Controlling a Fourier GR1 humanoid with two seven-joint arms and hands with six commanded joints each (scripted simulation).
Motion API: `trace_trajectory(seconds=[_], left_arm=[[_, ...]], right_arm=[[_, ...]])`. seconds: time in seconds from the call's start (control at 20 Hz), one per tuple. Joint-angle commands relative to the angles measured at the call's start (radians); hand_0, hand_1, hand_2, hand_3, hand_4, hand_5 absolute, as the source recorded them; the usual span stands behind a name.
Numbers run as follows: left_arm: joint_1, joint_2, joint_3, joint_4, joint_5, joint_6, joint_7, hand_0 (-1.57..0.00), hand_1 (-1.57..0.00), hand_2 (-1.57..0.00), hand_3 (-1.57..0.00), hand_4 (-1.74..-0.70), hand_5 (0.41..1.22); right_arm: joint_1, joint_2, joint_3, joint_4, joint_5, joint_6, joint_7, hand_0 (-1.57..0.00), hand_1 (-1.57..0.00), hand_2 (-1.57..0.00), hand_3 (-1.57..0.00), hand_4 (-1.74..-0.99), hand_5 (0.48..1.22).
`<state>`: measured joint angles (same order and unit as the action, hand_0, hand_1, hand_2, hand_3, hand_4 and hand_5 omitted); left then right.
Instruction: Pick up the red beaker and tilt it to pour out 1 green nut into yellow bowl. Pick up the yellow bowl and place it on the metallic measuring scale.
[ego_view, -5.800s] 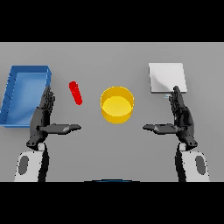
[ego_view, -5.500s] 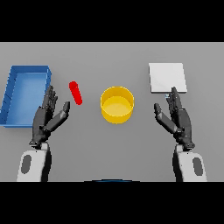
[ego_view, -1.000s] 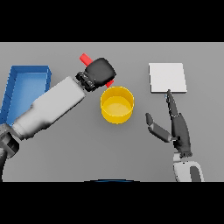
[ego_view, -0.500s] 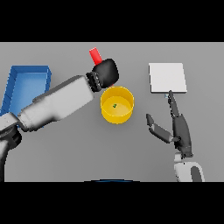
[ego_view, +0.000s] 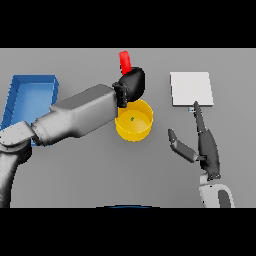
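Head view: the red beaker (ego_view: 124, 61) stands nearly upright at the yellow bowl's (ego_view: 134, 121) 12 o'clock, raised since half a second ago; a green nut (ego_view: 132, 118) lies inside the bowl. The left hand (ego_view: 132, 85) curls round the beaker, hiding its lower part. The right hand (ego_view: 200, 145), fingers spread, rests at the bowl's 4 o'clock, below the metallic scale (ego_view: 191, 89).

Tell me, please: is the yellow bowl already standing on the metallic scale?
No. The yellow bowl stands on the grey table, apart from the metallic scale, which lies bare to its right.
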<state>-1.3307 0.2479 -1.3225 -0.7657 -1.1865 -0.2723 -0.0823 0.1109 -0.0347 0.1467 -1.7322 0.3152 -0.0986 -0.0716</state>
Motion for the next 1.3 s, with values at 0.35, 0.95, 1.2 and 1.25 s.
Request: trace_trajectory(seconds=[0.35, 0.95, 1.2, 1.25], left_arm=[[-0.191, 0.029, -0.036, 0.067, 0.004, 0.025, -0.049, -1.57, -1.57, -1.57, -1.57, -1.72, 1.221], [-0.343, 0.225, 0.533, 0.511, 0.600, 0.160, 0.101, -1.57, -1.57, -1.57, -1.40, -1.74, 1.221], [-0.224, 0.340, 0.718, 0.613, 0.884, 0.262, 0.144, -1.57, -1.57, -1.57, -1.50, -1.74, 1.221], [-0.184, 0.358, 0.742, 0.618, 0.932, 0.282, 0.156, -1.57, -1.57, -1.57, -1.51, -1.74, 1.221]], right_arm=[[-0.009, 0.012, -0.005, 0.017, -0.036, 0.015, -0.037, 0.00, 0.00, 0.00, 0.00, -1.150, 0.649], [-0.033, 0.010, 0.017, 0.030, 0.020, -0.009, -0.026, 0.00, 0.00, 0.00, 0.00, -1.142, 0.630], [-0.036, 0.020, 0.005, 0.035, -0.068, 0.044, -0.059, 0.00, 0.00, 0.00, 0.00, -1.081, 0.631], [-0.038, 0.018, 0.003, 0.041, -0.075, 0.049, -0.062, 0.00, 0.00, 0.00, 0.00, -1.092, 0.637]])
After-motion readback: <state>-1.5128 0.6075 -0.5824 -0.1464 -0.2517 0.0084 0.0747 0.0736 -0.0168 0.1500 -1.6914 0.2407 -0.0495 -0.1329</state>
